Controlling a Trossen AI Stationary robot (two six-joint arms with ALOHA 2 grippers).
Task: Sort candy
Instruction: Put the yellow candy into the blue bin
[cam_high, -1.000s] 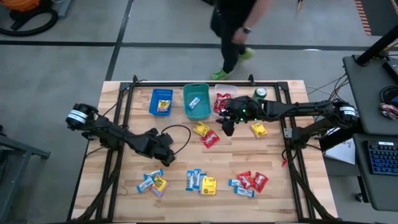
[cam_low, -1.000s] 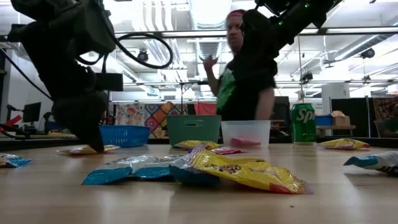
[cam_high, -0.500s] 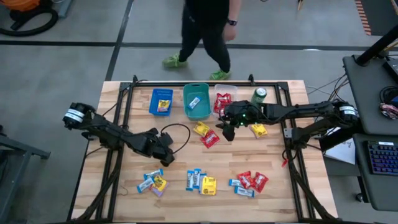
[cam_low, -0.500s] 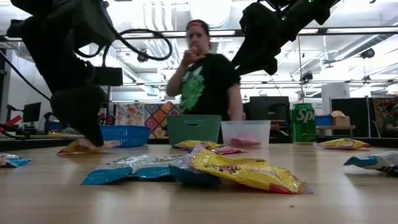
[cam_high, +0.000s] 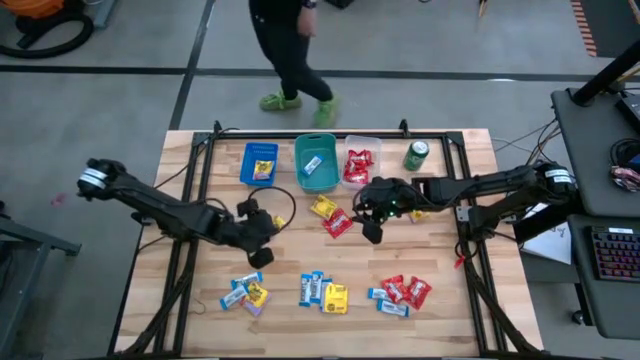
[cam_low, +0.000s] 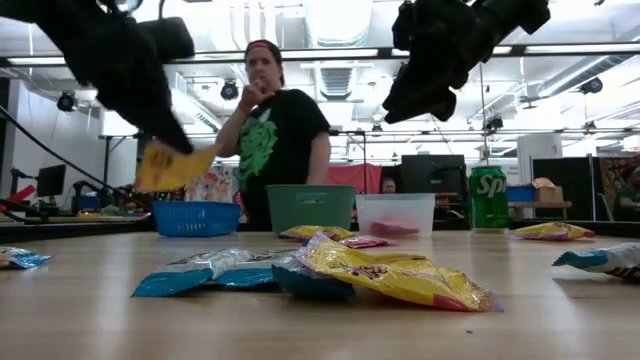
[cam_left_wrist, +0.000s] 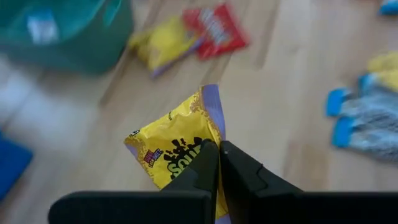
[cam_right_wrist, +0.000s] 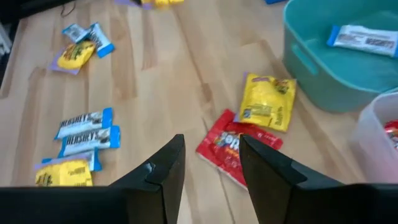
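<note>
The candy lies as small red, yellow and blue-white packets in groups along the table's near part (cam_high: 322, 291). A red packet (cam_high: 338, 222) and a yellow packet (cam_high: 323, 207) lie at mid-table. My left gripper (cam_high: 270, 226) is shut on another yellow packet (cam_left_wrist: 177, 140), which is raised above the table at centre left. My right gripper (cam_right_wrist: 211, 168) stands open above the table, just right of the red packet (cam_right_wrist: 236, 149), with nothing between its fingers. My left gripper pinches the yellow packet between its two shut fingers, at the edge beside the purple sealed end (cam_left_wrist: 210, 127). The fingers slant downward. The packet (cam_low: 172, 168) sticks out past the fingertips, tilted and lifted clear of the table.
Along the far edge stand a blue bin (cam_high: 259, 163), a teal bin (cam_high: 316, 162), a clear bin (cam_high: 358, 165) with red packets, and a green can (cam_high: 416, 154). A person (cam_high: 285, 50) walks behind the table. Bare wood lies between the mid-table packets and the near groups.
My left gripper has risen from the table with the yellow packet, which lay flat on the wood and now hangs clear. My right gripper has moved toward the table's near edge, just right of the red packet. The person has walked leftward behind the table.
</note>
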